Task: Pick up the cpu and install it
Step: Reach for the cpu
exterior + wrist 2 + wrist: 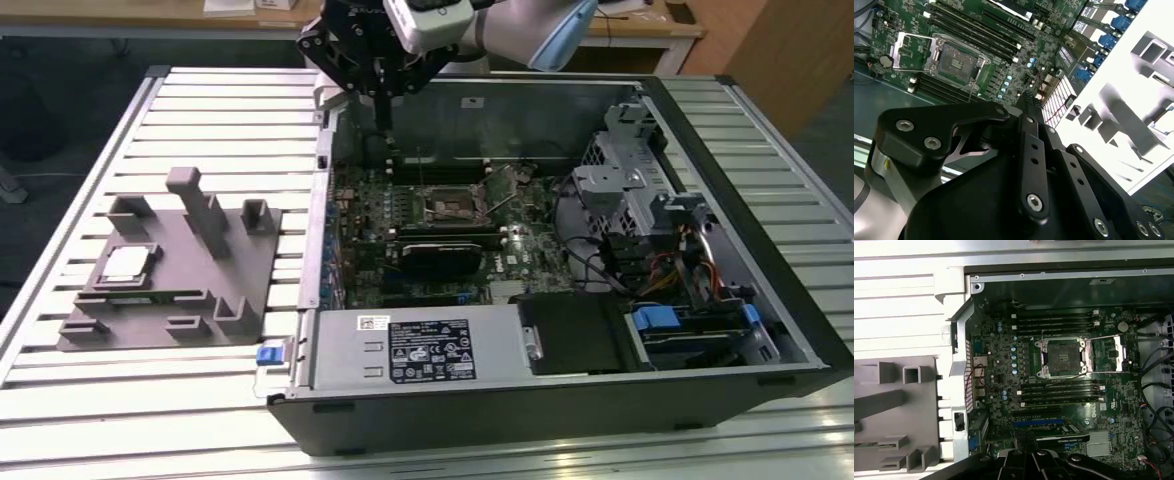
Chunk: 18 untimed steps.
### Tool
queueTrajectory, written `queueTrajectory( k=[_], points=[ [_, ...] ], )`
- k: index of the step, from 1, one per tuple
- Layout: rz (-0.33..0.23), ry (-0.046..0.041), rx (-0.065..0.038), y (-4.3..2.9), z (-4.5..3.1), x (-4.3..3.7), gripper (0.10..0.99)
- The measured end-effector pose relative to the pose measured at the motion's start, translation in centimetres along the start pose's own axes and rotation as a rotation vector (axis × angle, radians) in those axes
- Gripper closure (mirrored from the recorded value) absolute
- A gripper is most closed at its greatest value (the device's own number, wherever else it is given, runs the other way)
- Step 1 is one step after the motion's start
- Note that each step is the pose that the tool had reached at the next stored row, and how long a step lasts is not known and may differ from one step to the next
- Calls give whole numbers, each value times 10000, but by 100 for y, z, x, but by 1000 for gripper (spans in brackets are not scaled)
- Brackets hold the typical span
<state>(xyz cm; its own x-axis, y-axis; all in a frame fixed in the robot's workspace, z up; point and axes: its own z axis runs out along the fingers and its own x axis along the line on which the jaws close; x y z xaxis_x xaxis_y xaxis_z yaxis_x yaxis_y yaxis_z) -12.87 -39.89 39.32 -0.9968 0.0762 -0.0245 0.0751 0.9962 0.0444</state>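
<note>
Nothing picked yet: the cpu [124,263] sat on the fixture [180,275], 9 o'clock of the case [534,420]. The gripper [384,128] hung at the case's 11 o'clock, pinched closed, empty. The socket [447,207] lay open, bare. Pick and install both left.

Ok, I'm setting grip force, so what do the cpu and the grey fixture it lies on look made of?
The cpu: its top looks like metal, flat and pale silvery-white with a dull sheen. What lies beneath the top cannot be told. The fixture: probably plastic, an even matte grey with blocky posts and pockets and no glint. Whether it is moulded or printed is unclear.
</note>
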Motion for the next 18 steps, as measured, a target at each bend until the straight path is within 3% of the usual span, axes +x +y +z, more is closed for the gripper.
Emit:
queueTrajectory(
  k=[18],
  points=[
    [1,0,0,-5,4,60,980]
  ],
)
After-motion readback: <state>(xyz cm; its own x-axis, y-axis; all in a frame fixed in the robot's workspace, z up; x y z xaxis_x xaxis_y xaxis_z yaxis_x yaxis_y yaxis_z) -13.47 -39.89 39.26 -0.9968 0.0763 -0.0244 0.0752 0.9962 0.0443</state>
